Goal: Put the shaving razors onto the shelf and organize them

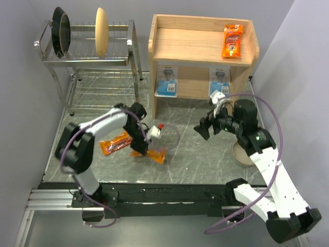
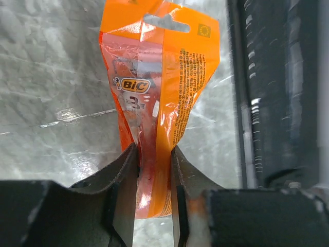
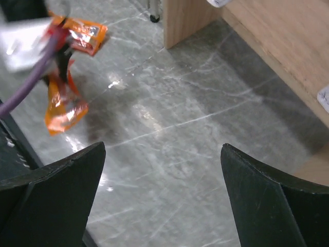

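Left hand is clamped on the held pack, an orange BiC one, w/ fingers pinching its lower end. From the top cam it's around 7 o'clock, low at the worktop; can't tell if it's touching. Loose pack lies flat just at its 9. Right hand is wide open w/ nothing in it, at approx 3 o'clock. Shelf sits at 1 o'clock: shelved pack is on the top tier at the right end. On the btm tier, left card and right card stand at opposite ends.
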### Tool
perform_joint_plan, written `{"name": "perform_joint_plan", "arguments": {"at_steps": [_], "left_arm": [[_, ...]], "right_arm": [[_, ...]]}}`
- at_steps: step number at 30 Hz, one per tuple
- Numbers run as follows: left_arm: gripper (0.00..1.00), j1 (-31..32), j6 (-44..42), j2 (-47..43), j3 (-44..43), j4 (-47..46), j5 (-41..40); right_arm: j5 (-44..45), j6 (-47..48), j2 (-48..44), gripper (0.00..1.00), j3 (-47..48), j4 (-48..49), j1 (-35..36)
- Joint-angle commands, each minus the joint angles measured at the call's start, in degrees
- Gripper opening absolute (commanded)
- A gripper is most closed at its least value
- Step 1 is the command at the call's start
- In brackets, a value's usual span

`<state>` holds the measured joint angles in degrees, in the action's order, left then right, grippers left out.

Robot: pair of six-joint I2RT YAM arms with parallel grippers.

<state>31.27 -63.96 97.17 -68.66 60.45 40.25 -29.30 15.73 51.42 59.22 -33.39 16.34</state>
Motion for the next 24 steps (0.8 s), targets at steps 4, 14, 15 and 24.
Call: {"name": "perform_joint_plan", "arguments": {"at_steps": [4, 14, 15, 24], "left_arm": [[0.23, -4.5, 3.5, 10.9, -12.7, 18.5, 15.7], [0.24, -4.4, 10.3, 12.1, -14.7, 18.5, 27.3], [0.24, -4.5, 10.5, 11.9, -14.7, 18.5, 28.5], [0.24, -4.4, 11.6, 10.7, -13.4, 18.5, 29.7]], "right_arm": [[-6.4, 29.8, -9.4, 1.0, -9.2, 6.1, 3.3], [-8.2, 52.5, -3.2, 1.0, -13.2, 10.1, 17.8], [-8.6, 53.1, -2.6, 1.0, -13.3, 11.9, 19.2], [-14.0, 60.4, 4.6, 0.97, -12.2, 10.3, 23.4]]}}
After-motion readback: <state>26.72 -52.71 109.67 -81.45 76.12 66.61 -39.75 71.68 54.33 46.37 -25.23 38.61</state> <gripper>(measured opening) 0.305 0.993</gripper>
